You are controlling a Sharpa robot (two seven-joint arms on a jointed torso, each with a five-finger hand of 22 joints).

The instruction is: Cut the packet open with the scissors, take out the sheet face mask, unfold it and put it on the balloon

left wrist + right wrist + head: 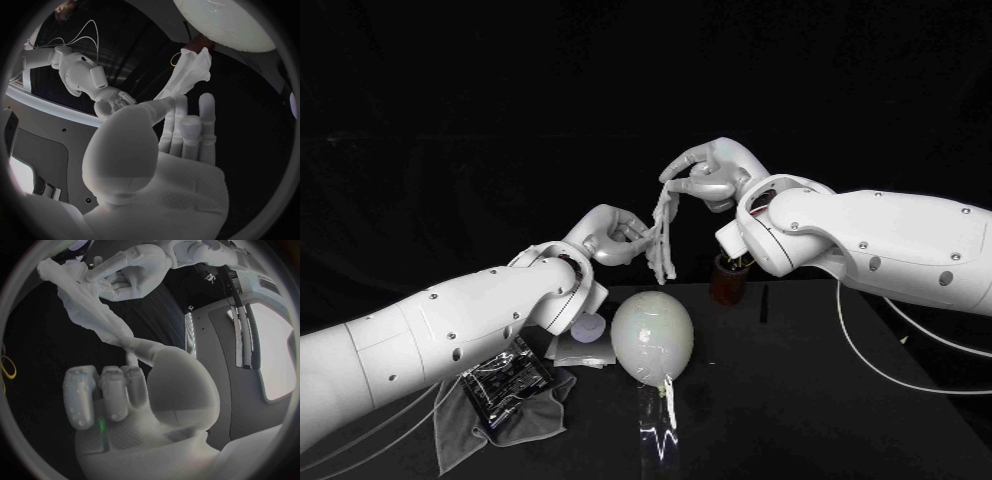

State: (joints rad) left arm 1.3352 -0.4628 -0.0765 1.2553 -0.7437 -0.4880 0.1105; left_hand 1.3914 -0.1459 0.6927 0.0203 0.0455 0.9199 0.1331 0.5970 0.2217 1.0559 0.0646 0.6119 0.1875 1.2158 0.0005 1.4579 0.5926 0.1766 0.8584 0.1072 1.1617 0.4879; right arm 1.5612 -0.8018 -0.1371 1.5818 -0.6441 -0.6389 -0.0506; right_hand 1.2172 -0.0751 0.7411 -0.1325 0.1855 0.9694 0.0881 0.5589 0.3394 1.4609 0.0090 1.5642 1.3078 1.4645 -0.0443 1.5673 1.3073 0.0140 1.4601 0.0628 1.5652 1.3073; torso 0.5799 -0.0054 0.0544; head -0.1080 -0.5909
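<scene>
**A:** Closest in, at seven o'clock, a grey cloth [516, 425] with the shiny packet [502, 378] lying on it.

**B:** And the pale, egg-shaped balloon [652, 335] lies on the table at six o'clock.

**A:** Up to the hands! The left hand [615, 235] pinches the sheet mask [664, 230] between thumb and fingertips, other fingers stretched out.

**B:** The right hand [715, 172], at one o'clock from the left, nips the top end, remaining fingers curled.

**A:** The mask hangs between them in the air, a crumpled white strip, not spread flat, at twelve o'clock from the balloon.
</scene>
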